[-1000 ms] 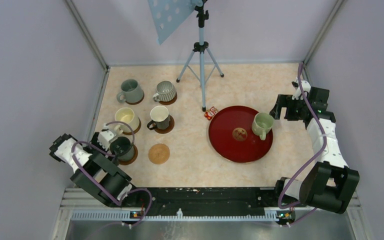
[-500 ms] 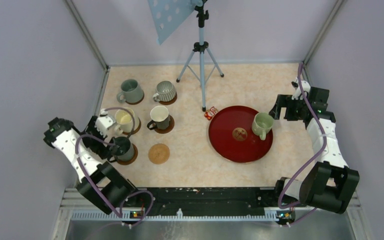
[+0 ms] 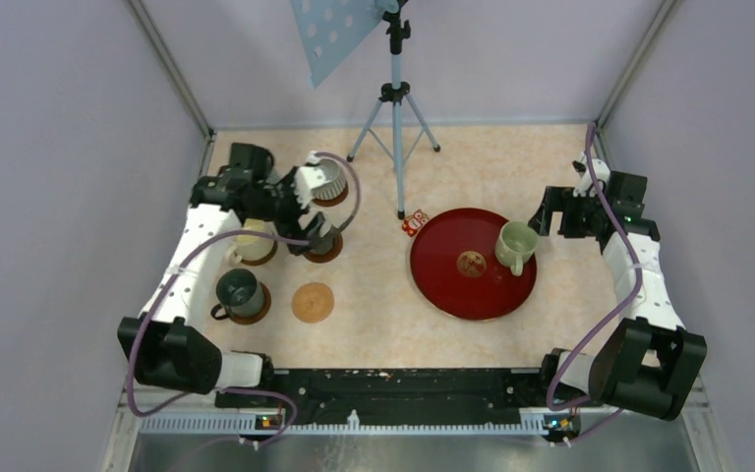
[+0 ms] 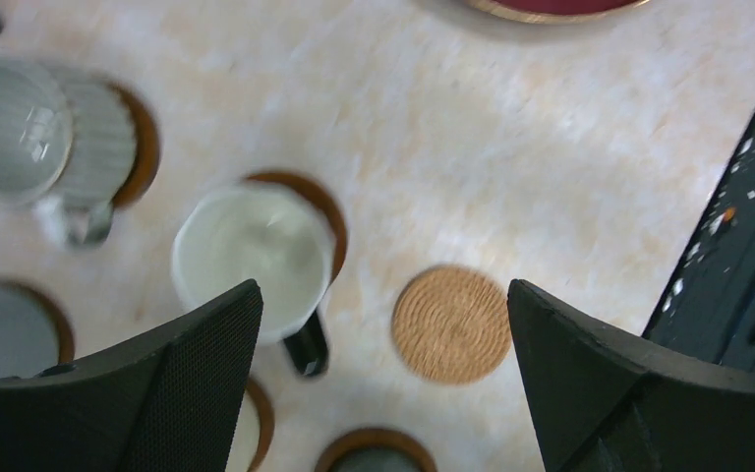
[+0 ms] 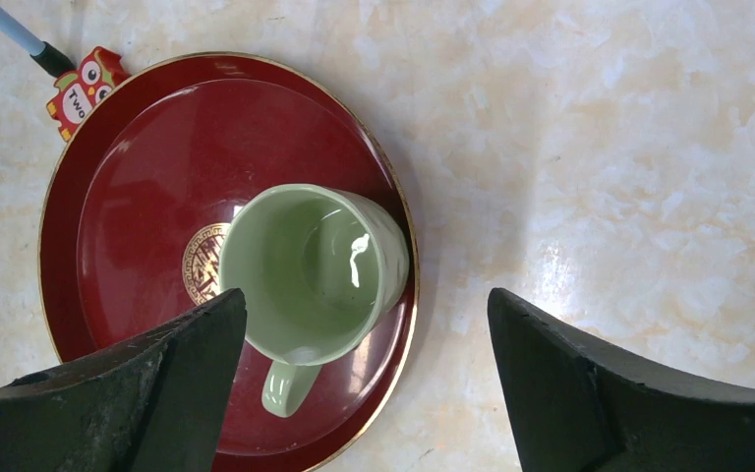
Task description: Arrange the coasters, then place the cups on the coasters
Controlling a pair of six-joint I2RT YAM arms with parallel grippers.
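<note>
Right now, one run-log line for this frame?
left gripper: open, empty, raised near white mug | right gripper: open, empty, above pale green mug on red tray | bare coaster: one, no mug

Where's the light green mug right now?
Seen from above, the light green mug stands on the right half of the red tray, on the right side of the table.

Red tray (image 3: 440,283) just beside a small owl tag (image 3: 415,223) (lettered "Two"), near a tripod (image 3: 394,94).
</note>
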